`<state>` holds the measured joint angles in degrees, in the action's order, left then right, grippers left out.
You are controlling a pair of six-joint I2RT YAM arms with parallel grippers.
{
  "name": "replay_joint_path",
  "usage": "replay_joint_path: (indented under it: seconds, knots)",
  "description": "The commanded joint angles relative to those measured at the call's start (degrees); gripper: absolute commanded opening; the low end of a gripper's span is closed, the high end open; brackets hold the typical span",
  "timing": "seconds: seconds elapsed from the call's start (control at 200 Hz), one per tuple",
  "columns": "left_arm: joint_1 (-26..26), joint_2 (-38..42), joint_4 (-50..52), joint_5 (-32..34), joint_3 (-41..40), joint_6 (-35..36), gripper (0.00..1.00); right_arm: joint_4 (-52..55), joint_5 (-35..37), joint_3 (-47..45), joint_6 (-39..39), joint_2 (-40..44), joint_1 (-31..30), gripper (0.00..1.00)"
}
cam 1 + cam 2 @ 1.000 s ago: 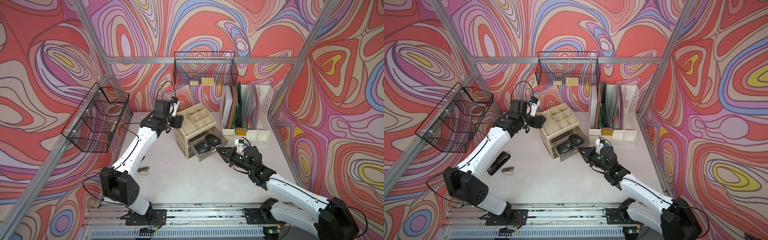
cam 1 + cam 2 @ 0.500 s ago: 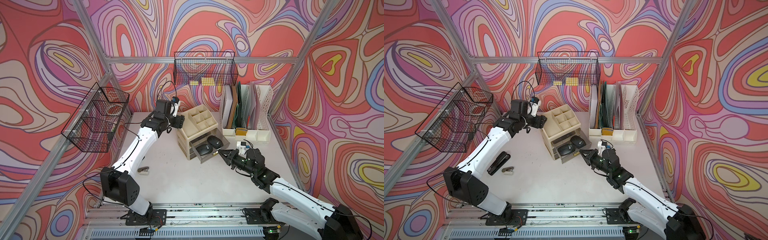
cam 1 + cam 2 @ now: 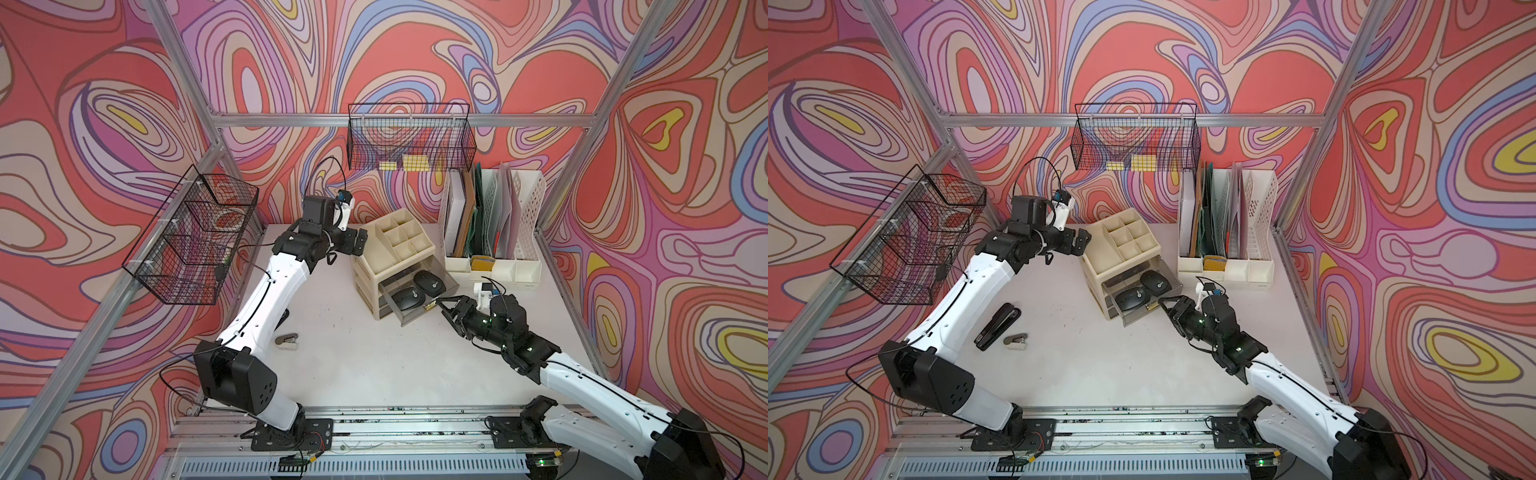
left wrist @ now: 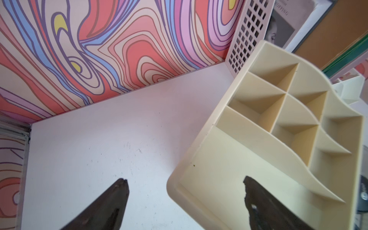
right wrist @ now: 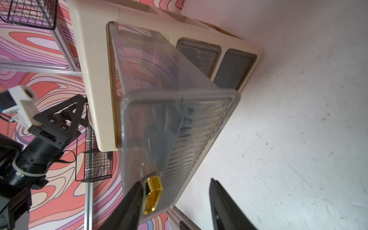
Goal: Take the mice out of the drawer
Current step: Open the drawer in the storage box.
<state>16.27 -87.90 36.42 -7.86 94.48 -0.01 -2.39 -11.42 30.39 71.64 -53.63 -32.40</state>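
Two black mice [image 3: 409, 298] [image 3: 430, 283] lie side by side in the clear grey drawer [image 3: 415, 319], which is pulled out of the cream organiser [image 3: 399, 237]; both top views show them [image 3: 1133, 298] [image 3: 1156, 283]. My right gripper [image 3: 441, 306] [image 5: 176, 181] stands open at the drawer's front. The yellow handle [image 5: 152, 196] lies against one finger, and the other finger is well clear. My left gripper [image 3: 359, 244] [image 4: 184, 179] is open wide, straddling the organiser's [image 4: 258, 119] back corner without gripping it.
A black stapler [image 3: 998, 326] and a small staple remover [image 3: 287, 340] lie on the table at the left. Wire baskets hang on the left wall [image 3: 195, 241] and back wall [image 3: 409, 143]. A white file holder [image 3: 490, 224] stands right of the organiser.
The right gripper pulled the drawer out a little further, then opened and let go of the yellow handle. The left gripper opened wider at the organiser's corner.
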Motion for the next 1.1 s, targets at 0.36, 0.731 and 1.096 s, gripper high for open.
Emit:
replay_joint_path:
  seconds: [0.36,0.731,1.096]
  knots:
    - [14.14,10.73,22.47,-4.16,6.94,0.05,0.96,30.27,2.4,15.66,-34.74,13.2,-0.14,0.98]
    - [29.67,-1.58,34.65,1.63,19.69,0.98,0.76,49.64,1.14,34.99,-49.28,12.83,-0.12,0.98]
    - [32.51,-15.14,36.59,6.39,28.49,3.73,0.53,56.1,-2.03,36.99,-50.51,16.81,-0.12,0.98]
